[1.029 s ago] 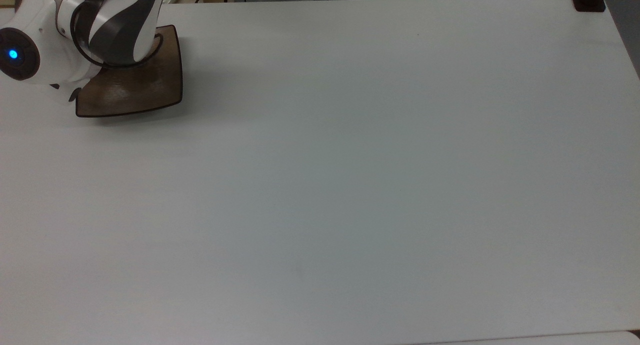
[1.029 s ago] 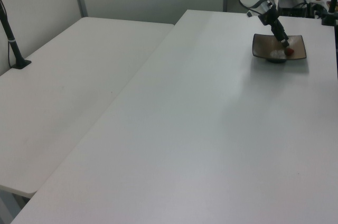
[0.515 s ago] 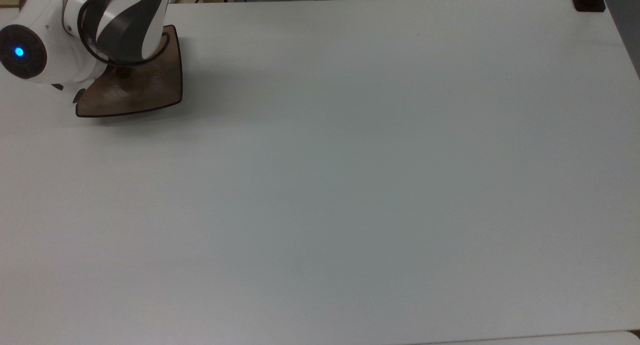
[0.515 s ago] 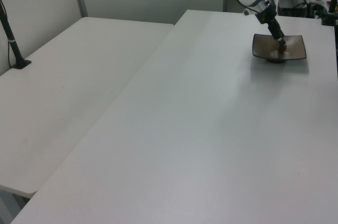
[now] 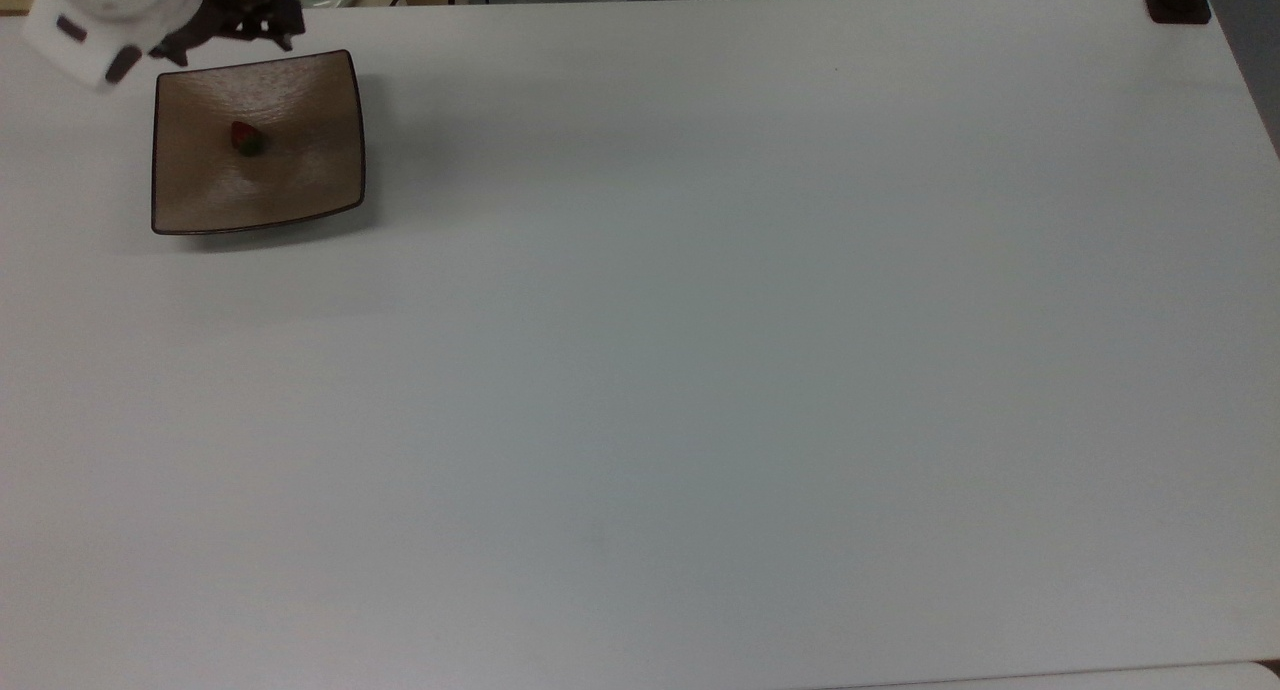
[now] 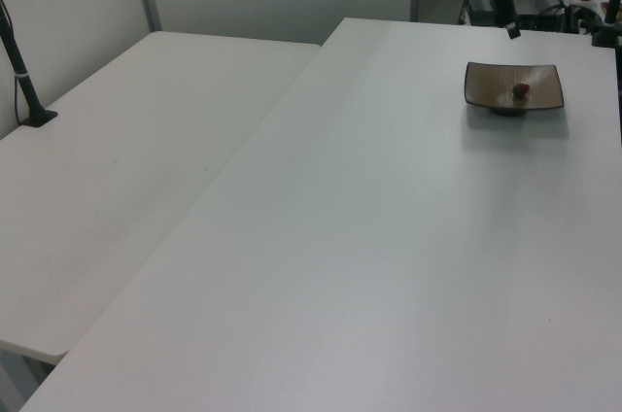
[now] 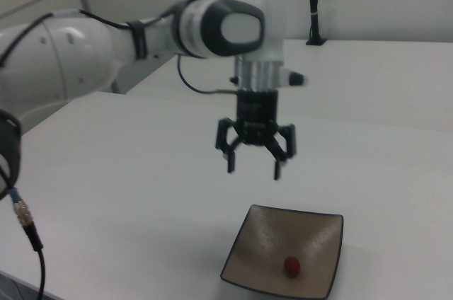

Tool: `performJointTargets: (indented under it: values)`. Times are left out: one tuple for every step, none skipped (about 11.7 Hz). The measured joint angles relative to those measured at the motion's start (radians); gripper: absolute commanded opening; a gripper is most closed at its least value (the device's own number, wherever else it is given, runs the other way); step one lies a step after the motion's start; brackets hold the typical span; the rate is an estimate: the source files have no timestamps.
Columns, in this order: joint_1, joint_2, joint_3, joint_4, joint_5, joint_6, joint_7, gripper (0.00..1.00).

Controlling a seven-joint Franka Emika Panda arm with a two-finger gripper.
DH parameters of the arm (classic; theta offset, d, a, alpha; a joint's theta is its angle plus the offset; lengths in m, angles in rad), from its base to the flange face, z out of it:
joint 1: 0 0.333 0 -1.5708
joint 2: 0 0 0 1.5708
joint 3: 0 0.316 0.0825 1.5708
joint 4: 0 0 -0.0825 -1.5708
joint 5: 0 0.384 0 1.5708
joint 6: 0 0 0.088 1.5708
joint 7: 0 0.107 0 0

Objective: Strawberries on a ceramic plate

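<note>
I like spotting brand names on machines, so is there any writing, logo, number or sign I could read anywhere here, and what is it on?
None can be read: no words, numbers or logos show on the white robot arm, its open gripper, the ceramic plate, the strawberry lying in it, or the white table.

White table (image 5: 700,370); second white table (image 6: 117,169) beside it; black post (image 6: 19,62)

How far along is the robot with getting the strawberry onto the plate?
It looks done: the strawberry lies in the dished middle of the ceramic plate. The gripper hangs open and empty above the table, clear of the plate. Nothing is in hand, and nothing seems left to do.
</note>
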State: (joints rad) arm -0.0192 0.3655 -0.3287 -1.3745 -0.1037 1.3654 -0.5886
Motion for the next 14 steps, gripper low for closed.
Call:
performJointTargets:
  values:
    - [0.029, -0.060, 0.001, -0.021, 0.020, -0.002, 0.078, 1.00]
    - [0.060, -0.121, 0.003, -0.040, 0.034, -0.002, 0.154, 1.00]
    - [0.093, -0.182, 0.006, -0.057, 0.055, -0.002, 0.214, 1.00]
    - [0.124, -0.235, 0.009, -0.069, 0.091, -0.002, 0.265, 1.00]
    - [0.152, -0.283, 0.011, -0.085, 0.134, -0.002, 0.322, 1.00]
    - [0.181, -0.332, 0.016, -0.105, 0.161, -0.002, 0.371, 1.00]
    - [0.206, -0.374, 0.034, -0.121, 0.173, -0.002, 0.406, 1.00]
    - [0.220, -0.405, 0.075, -0.132, 0.173, -0.002, 0.451, 1.00]
    - [0.225, -0.424, 0.136, -0.136, 0.173, -0.002, 0.504, 1.00]
    - [0.229, -0.431, 0.188, -0.142, 0.173, 0.000, 0.538, 1.00]
    - [0.232, -0.432, 0.235, -0.158, 0.173, 0.039, 0.560, 1.00]
    - [0.232, -0.431, 0.266, -0.185, 0.173, 0.103, 0.577, 1.00]
    - [0.232, -0.430, 0.278, -0.221, 0.173, 0.166, 0.579, 1.00]
    - [0.228, -0.429, 0.278, -0.252, 0.172, 0.200, 0.574, 1.00]
